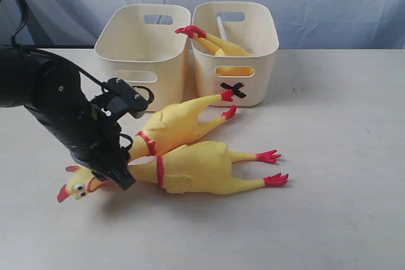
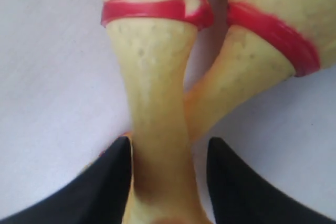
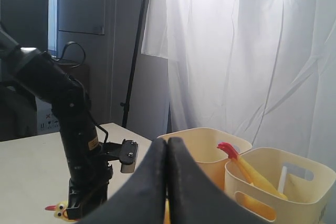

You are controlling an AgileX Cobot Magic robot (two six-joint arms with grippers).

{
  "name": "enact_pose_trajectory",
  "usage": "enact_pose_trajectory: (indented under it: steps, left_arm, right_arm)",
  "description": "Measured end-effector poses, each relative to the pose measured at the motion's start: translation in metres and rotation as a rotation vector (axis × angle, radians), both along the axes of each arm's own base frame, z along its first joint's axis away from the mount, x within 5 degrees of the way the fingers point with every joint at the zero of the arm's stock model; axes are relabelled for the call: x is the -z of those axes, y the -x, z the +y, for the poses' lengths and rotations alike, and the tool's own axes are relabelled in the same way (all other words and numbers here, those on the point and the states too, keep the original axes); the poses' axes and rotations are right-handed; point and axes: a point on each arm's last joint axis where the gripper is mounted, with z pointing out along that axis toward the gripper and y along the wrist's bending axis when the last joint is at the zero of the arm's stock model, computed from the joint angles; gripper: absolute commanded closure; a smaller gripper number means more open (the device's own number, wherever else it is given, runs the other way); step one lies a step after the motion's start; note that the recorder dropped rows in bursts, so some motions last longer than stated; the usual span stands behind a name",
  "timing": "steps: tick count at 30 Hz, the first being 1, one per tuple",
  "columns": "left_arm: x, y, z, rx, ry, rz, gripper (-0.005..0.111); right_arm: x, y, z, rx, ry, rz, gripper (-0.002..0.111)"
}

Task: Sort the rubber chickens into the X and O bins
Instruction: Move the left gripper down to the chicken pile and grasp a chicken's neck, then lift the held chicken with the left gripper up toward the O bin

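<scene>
The left gripper (image 2: 168, 153) stands open astride the rear chicken's (image 1: 190, 169) neck, one jaw touching it; the right gripper (image 3: 167, 182) is closed and empty. That chicken lies on the table (image 1: 348, 188) against a second chicken (image 1: 174, 124) at its six o'clock. At one o'clock the X bin (image 1: 266, 71) holds a third chicken (image 1: 221, 43), with the matching bin (image 1: 123, 52) just beside it at nine o'clock.

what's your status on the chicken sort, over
Left jaws open astride the neck of the rear chicken; right jaws shut, empty. Third chicken in the X bin, two on the table. Front chicken neck crowds the target.
</scene>
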Motion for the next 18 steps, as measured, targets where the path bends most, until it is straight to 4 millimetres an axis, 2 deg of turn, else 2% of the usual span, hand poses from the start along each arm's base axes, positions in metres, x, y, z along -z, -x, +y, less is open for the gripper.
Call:
enact_pose_trajectory:
  steps: [9,18]
  left_arm:
    - [-0.0002,-0.0007,0.0008,0.01,-0.01,-0.008,0.096]
    - [-0.0011,-0.0012,0.0009,0.014,-0.013,-0.014,0.097]
  right_arm:
    - [0.0,0.0,0.0,0.0,0.0,0.0,0.109]
    - [0.0,0.0,0.0,0.0,0.0,0.0,0.109]
